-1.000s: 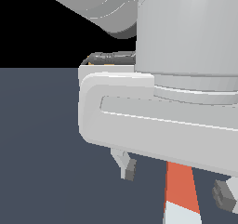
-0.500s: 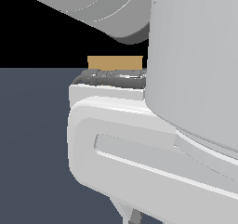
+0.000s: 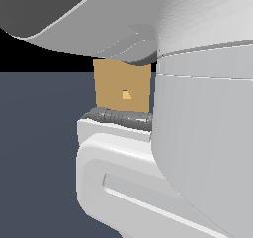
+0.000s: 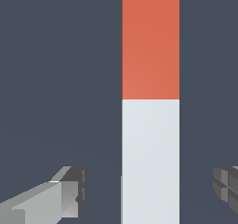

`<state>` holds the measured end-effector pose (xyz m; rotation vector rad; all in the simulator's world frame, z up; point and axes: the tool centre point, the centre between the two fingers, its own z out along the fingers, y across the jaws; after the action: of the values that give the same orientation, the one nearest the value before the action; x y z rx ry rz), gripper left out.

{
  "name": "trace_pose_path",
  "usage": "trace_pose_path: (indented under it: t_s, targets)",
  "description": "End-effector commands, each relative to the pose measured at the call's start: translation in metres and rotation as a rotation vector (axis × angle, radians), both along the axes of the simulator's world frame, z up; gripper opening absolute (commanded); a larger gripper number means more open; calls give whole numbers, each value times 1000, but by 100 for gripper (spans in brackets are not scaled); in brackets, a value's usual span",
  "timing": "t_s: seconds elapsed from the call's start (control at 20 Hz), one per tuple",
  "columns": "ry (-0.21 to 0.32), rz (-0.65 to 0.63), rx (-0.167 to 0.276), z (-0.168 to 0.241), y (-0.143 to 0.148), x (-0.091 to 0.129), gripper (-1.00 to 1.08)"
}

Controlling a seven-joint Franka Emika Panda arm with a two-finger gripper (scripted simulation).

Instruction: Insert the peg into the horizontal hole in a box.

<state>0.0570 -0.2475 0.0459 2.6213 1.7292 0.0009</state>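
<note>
Wrist view: the peg (image 4: 150,102) lies flat on the dark table (image 4: 56,79), its orange-red part adjoining the white end. The hand (image 4: 151,190) is spread wide, one finger (image 4: 69,193) on each side of the white end, neither touching it. Exterior view: the arm's grey-white body fills most of the frame; beyond it stands the box (image 3: 122,86), far off, with the horizontal hole (image 3: 127,94) at the centre of its visible face.
</note>
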Motion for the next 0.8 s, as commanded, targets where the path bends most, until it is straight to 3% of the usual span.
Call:
trace_pose_path:
  t_s: [0.0,0.4,0.45,0.75]
  targets:
    - [1,-1,1,-15,0,-1,100]
    - [1,-1,1,-28,0,0,100]
    - [1,-1,1,-28,0,0,-100]
    - [1,-1,1,-28,0,0,-100]
